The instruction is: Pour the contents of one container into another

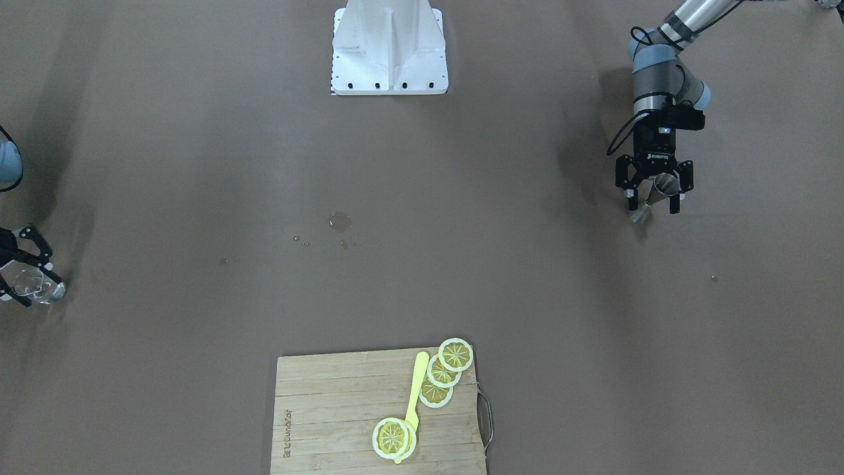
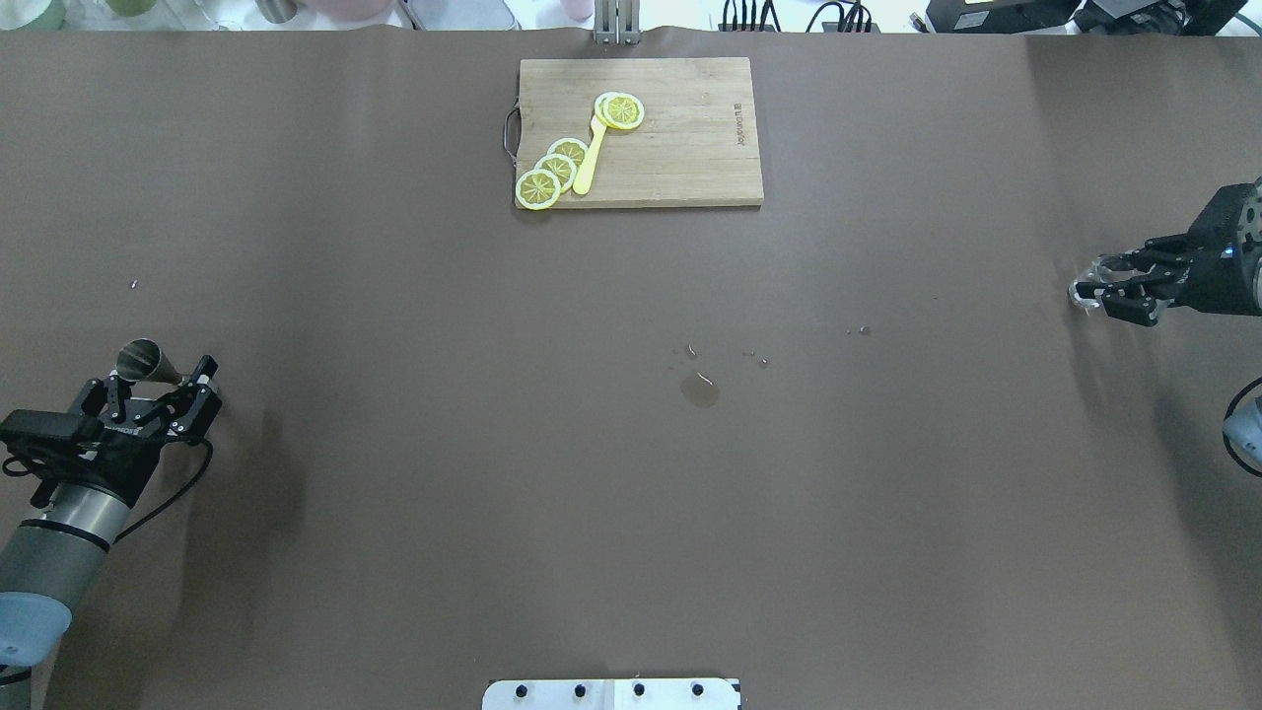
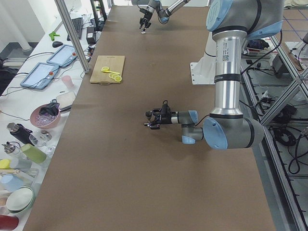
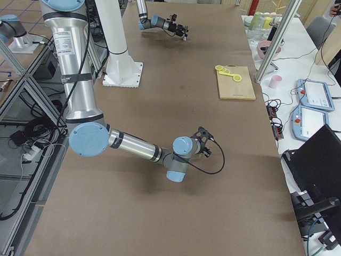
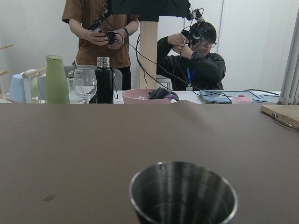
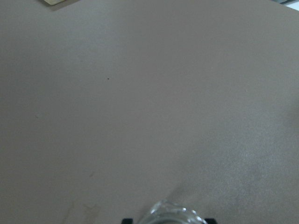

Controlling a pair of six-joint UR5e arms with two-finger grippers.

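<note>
1. Left gripper [image 2: 158, 390] has its two fingers still open around the small dark grey hourglass-shaped metal jigger [image 2: 148, 363], standing on the table at the robot's far left, open mouth upward as the left wrist view shows. Whether it holds liquid cannot be told.
2. Right gripper [image 2: 1114, 291] is clamped around the small clear short glass cup [image 2: 1085, 294] at the opposite end of the table, low over the surface.
3. The two containers are well apart, so the likeliest failure is spilling on the way: a fast or tilted carry would slop liquid over the jigger's wide rim.
4. Smooth metal in a two-finger pinch may rotate or slip once tipped, sending the pour off line.
5. The cup's mouth is small and clear, so a slight misalignment would put the stream onto the table or the right gripper.
6. The brown matte table cover [image 2: 394, 247] carries a small wet patch [image 2: 700, 391] with droplets near the middle.
7. At the far edge lies a rectangular wooden cutting board [image 2: 680, 148] with yellow lemon slices [image 2: 538, 189] and a yellow plastic utensil [image 2: 589, 163].
8. Beyond the table, a side bench holds a pink bowl [image 5: 145, 95], bottles and a wine glass, and two operators [image 5: 196, 60] handle control devices.
</note>
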